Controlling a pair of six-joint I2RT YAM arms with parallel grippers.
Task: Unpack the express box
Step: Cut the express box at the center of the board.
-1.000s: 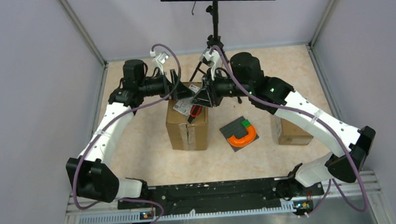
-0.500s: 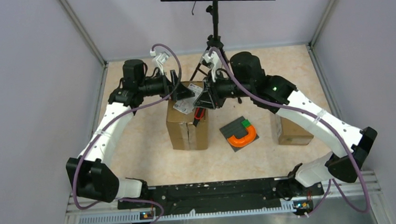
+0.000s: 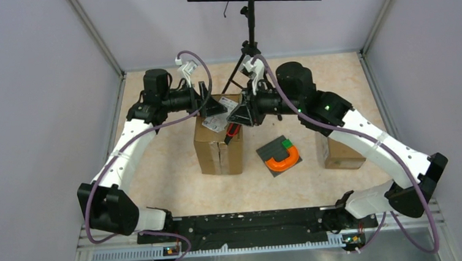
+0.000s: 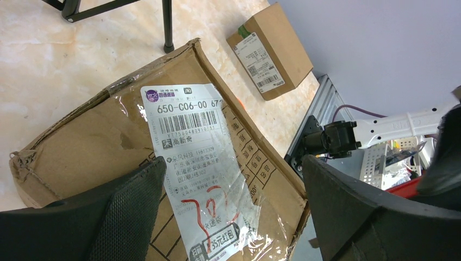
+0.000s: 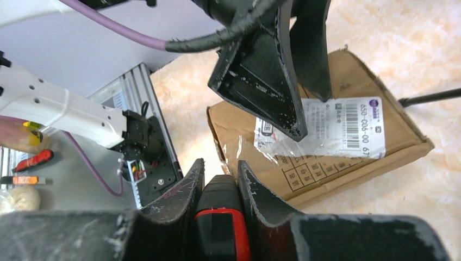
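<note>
The express box (image 3: 217,148) is a brown carton standing mid-table, its top taped over a white shipping label (image 4: 201,179). My left gripper (image 3: 217,107) hangs open over the box's far top edge; its black fingers (image 4: 125,212) straddle the label without touching anything. My right gripper (image 3: 236,120) is shut on a black and red box cutter (image 5: 220,217), which points down at the box's front top edge. The cutter (image 3: 231,130) shows as a red sliver in the top view. I cannot tell whether its blade touches the cardboard.
A grey pad (image 3: 274,147) carrying an orange U-shaped piece and a green block lies right of the box. A smaller sealed carton (image 3: 339,153) sits under the right arm. A black tripod (image 3: 248,55) stands just behind the box, between the two wrists.
My right arm has shifted slightly to the right, taking the cutter from over the box's top towards its right edge. The left arm has stayed where it was, jaws open.
</note>
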